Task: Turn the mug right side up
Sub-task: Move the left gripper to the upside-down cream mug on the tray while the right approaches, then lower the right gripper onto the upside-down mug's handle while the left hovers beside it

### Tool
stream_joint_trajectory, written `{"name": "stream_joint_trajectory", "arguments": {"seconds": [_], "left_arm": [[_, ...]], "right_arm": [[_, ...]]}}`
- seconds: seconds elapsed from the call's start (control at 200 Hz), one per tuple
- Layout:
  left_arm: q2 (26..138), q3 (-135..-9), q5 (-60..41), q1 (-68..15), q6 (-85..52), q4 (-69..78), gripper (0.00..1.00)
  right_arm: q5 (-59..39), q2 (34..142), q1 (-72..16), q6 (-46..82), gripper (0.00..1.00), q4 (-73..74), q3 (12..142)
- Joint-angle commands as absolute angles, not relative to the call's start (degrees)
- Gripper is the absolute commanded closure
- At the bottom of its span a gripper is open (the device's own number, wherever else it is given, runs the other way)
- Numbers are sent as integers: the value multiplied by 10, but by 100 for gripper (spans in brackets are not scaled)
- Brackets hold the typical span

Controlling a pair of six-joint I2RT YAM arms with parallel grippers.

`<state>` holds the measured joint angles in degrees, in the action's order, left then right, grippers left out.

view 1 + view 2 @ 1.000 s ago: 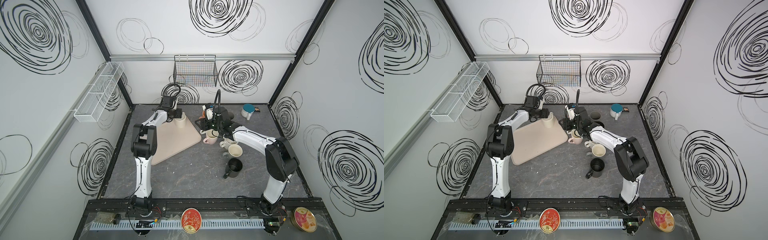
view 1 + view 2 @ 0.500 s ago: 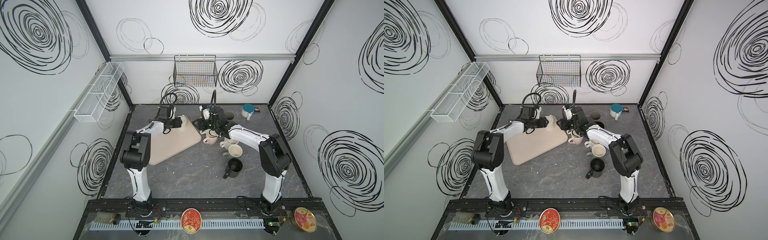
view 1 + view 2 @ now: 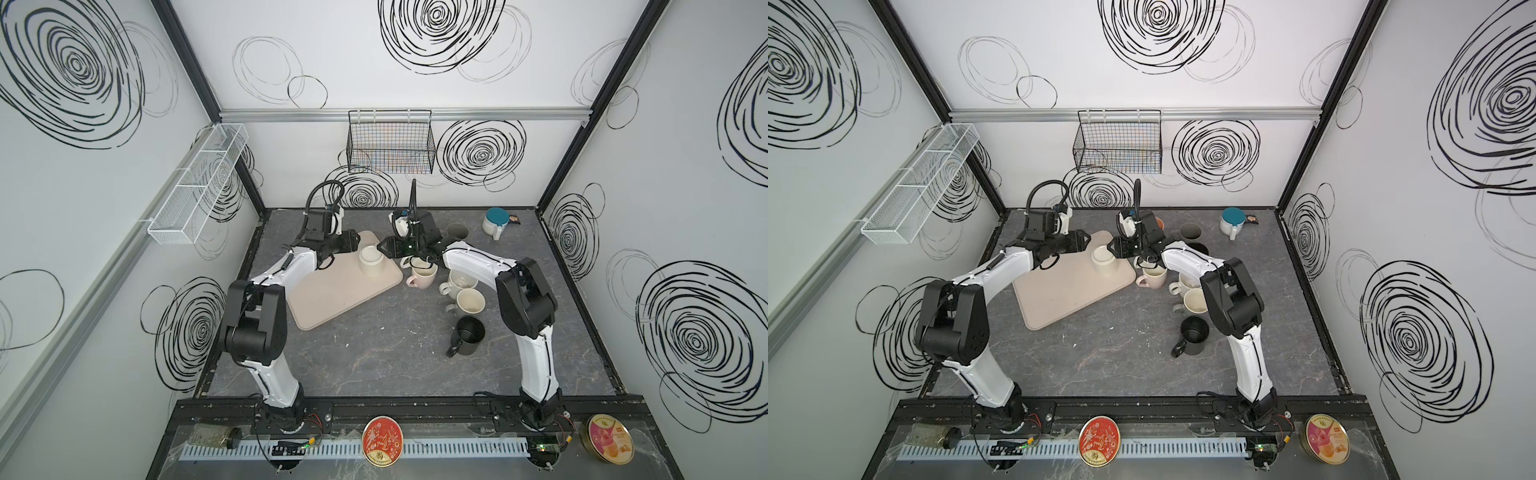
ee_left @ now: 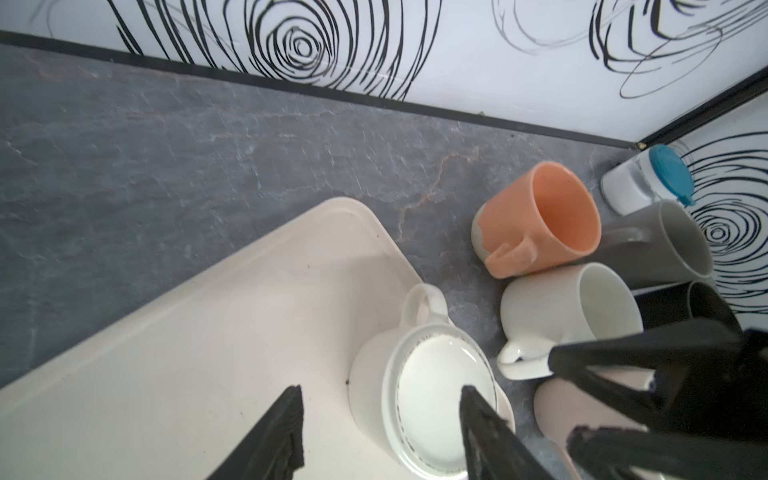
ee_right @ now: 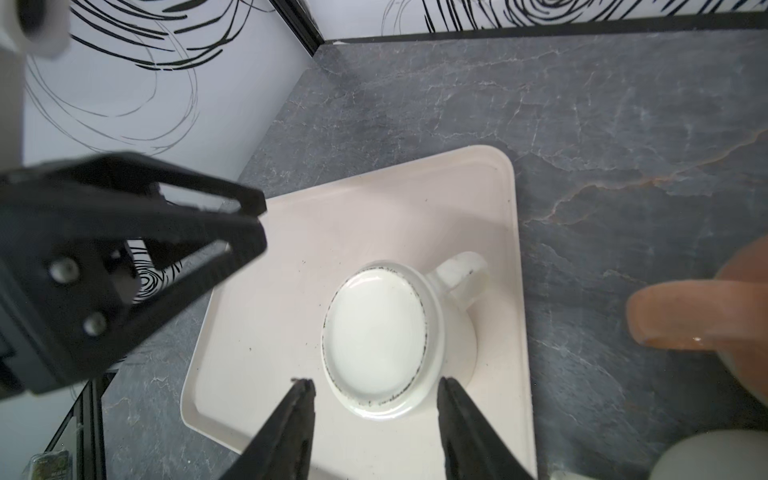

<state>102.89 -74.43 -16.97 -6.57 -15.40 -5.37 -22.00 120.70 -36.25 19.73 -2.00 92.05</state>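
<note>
The mug (image 3: 371, 260) stood inverted, base up, on the tray (image 3: 332, 299), at its far right corner. The left gripper (image 3: 354, 246) and right gripper (image 3: 383, 248) flanked the mug, jaws partly open, gripping nothing.

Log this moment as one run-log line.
cream mug: upside down on tray | left gripper: open, empty, beside it | right gripper: open, empty, opposite side | flip: not yet done
</note>
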Motion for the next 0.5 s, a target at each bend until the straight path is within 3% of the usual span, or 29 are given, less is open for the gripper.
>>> {"name": "stream_joint_trajectory", "arguments": {"seconds": [0.0,0.27,0.495], "left_arm": [[1082,-790,-201,-68,-167,-43,38],[1209,-888,-239,-82,-187,-48,44],[1273,-966,-260,-90,-150,-138,44]], "right_arm": [[-213,1205,-373,200,48,-49,926],[-198,1191,-382,197,48,-73,907],[-208,1206,-383,197,52,-86,915]]}}
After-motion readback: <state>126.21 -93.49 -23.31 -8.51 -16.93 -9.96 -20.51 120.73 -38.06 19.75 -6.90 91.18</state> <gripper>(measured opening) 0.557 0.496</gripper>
